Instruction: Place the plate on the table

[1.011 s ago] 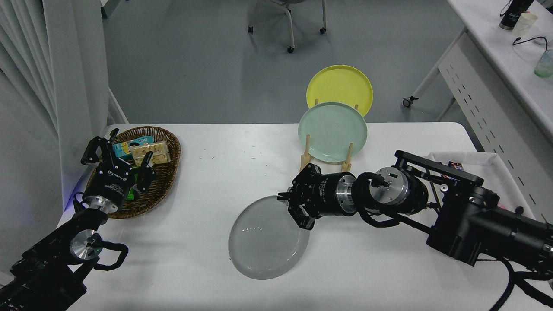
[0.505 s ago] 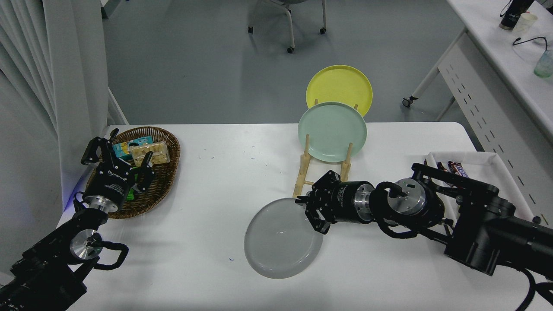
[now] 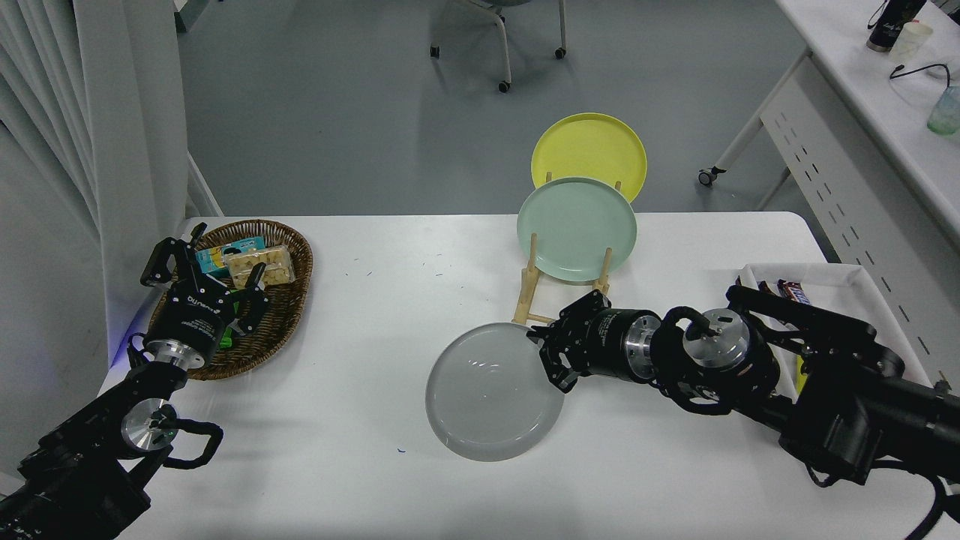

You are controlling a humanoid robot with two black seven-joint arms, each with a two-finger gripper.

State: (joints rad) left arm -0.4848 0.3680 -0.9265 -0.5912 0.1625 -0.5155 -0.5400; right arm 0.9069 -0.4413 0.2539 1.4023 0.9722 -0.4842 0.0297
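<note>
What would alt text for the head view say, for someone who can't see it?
A grey plate is held above a white table, the right claw at its right rim. Behind stand a mint plate and a yellow plate in a wooden rack; the left claw hovers over a wicker basket.

Single high head view, looking forward and down over the table, arms entering below

The plate's right rim is covered by the right gripper. The yellow plate's lower edge is hidden behind the mint plate. Basket contents are perhaps snack packs.
</note>
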